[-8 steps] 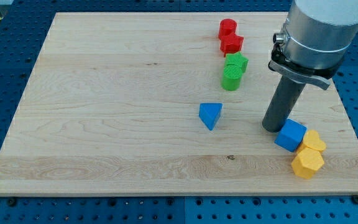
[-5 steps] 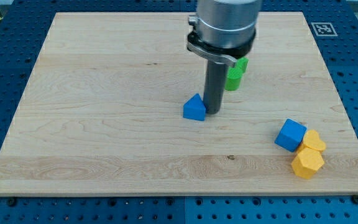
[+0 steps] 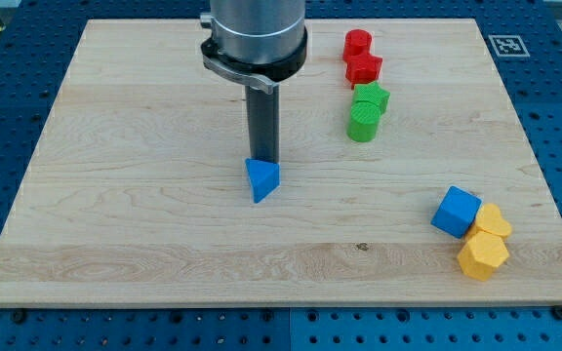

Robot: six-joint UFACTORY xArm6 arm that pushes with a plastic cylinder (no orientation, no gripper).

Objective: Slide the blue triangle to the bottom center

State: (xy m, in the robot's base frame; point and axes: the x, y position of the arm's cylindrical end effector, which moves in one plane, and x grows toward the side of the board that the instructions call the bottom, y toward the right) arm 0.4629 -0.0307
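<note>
My tip (image 3: 263, 160) sat right against the blue triangle's (image 3: 261, 179) top edge, mid-bench (image 3: 115, 195); no hand on this rod, so nothing gripped.

Blue triangle (image 3: 262, 179), pale wooden board (image 3: 144, 195)

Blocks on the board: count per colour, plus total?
Blue: 2, triangle and cube
Red: 2
Green: 2
Yellow: 2
Total: 8
</note>
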